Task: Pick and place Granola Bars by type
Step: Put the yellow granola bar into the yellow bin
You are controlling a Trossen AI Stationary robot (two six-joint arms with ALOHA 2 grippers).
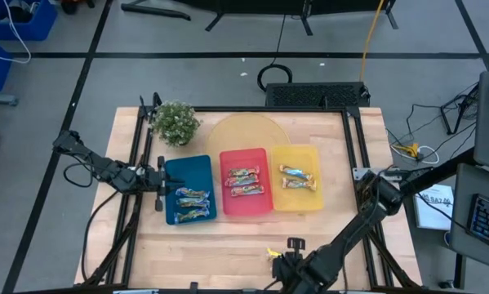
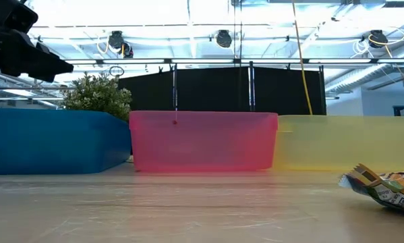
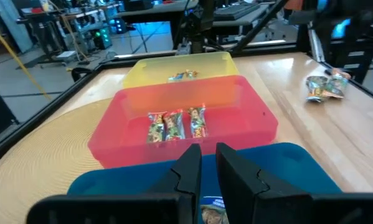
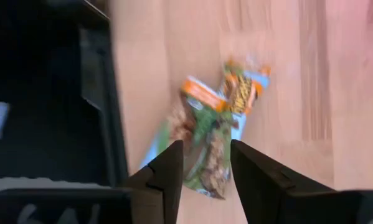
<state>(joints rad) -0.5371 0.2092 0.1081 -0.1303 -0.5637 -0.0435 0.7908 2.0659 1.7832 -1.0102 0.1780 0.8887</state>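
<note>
Three shiny blue-silver granola bars [image 1: 191,203] lie flat in the blue tray [image 1: 172,170], at the left of the high view, stacked one below the other across its lower half. Three red-green multicoloured bars [image 1: 245,182] lie side by side in the red tray [image 1: 233,157] at the centre, each turned crosswise. Two orange-gold bars [image 1: 298,178] lie in the yellow tray [image 1: 307,153] to the right, slightly slanted. A few more wrapped bars lie loose on the bare tabletop [image 1: 228,245] near the bottom centre of the high view; up close they look crumpled, with green, orange and pale blue print.
</note>
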